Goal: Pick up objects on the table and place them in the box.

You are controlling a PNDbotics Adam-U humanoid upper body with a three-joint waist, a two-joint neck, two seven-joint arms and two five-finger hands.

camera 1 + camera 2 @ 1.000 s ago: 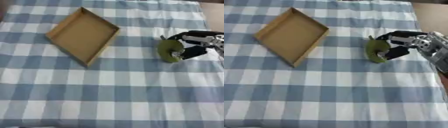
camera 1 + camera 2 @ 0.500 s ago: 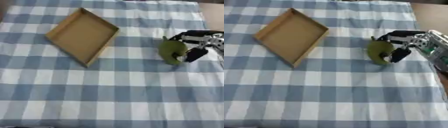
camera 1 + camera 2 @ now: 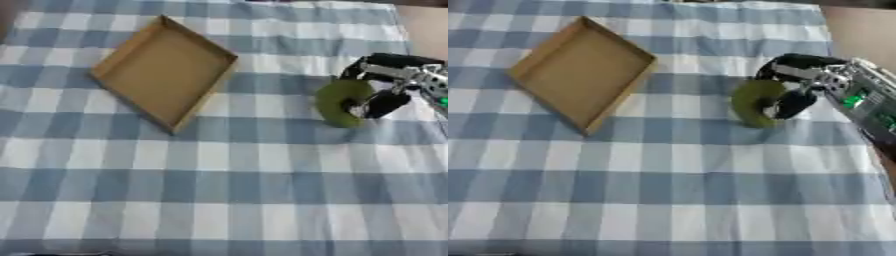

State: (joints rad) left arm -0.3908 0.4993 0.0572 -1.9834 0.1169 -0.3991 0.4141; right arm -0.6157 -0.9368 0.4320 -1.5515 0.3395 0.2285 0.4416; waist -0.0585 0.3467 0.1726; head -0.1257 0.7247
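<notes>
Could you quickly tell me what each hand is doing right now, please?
Left hand: not in view.
Right hand: fingers curled around the green round object.

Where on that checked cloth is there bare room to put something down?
The whole near half of the cloth is bare, and so is the strip between the box and the round green object. The box itself holds nothing. The only crowded spot is at the right edge, where the right hand is curled round the object.
</notes>
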